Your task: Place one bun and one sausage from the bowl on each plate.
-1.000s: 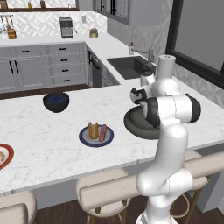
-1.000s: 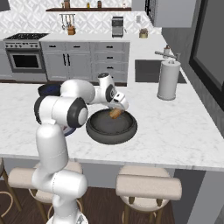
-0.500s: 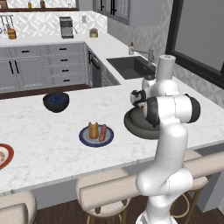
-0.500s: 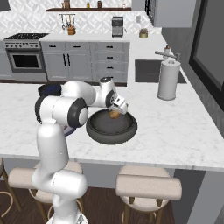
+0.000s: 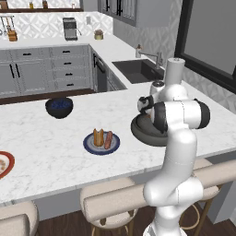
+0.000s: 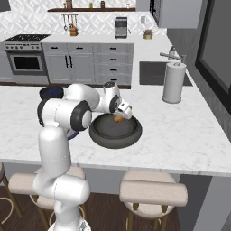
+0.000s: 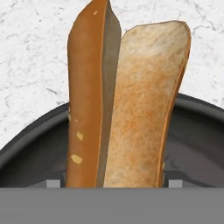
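Observation:
My gripper [image 6: 120, 115] is shut on a split bun [image 6: 118, 119] and holds it just above the wide dark grey bowl [image 6: 115, 134] on the marble counter. In the hand view the bun [image 7: 131, 109] stands upright between the fingertips of the gripper [image 7: 113, 183], with the bowl's rim [image 7: 26, 144] behind it. The left base view has the gripper [image 5: 144, 105] over the bowl [image 5: 143, 133]. To the bowl's left, the dark blue plate [image 5: 90, 146] carries a bun [image 5: 98, 137] and a sausage [image 5: 109, 139]. The orange-red rimmed plate [image 5: 3, 163] lies at the far left edge.
A smaller dark blue-black bowl [image 5: 59, 107] stands farther back on the counter. A paper towel roll [image 6: 173, 83] rises to the right of the grey bowl, beside the sink [image 5: 138, 70]. Stools line the counter's near edge.
The hand with the bun has barely shifted over the bowl. Nothing else has moved.

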{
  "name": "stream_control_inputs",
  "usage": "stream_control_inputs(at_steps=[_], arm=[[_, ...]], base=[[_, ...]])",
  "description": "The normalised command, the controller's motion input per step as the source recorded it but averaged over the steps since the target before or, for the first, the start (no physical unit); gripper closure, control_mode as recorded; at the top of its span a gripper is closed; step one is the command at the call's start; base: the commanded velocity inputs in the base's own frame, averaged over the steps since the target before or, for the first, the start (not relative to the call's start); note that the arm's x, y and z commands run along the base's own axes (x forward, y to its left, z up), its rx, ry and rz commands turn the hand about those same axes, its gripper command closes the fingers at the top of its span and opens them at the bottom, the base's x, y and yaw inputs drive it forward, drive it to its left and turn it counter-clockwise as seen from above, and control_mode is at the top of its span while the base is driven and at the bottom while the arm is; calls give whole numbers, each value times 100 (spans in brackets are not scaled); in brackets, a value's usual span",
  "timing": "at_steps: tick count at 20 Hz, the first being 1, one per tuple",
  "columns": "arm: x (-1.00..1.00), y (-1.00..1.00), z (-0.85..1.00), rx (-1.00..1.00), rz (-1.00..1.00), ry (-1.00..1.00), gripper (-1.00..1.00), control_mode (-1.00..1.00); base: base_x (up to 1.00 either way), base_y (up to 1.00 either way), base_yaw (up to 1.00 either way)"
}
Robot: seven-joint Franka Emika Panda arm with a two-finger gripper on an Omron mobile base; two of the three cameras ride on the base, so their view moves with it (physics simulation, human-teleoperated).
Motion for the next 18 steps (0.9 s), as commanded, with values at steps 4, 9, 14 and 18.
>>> stream_control_inputs(at_steps=[4,9,14,18], arm=[[-76,0,67,1,-1,0,100,-100],[-99,12,99,0,0,2,100,-100],[-100,10,37,0,0,0,100,-100],[-100,51,-11,-9,8,0,100,-100]], base=[[0,0,0],[0,0,0],[0,0,0],[0,0,0]])
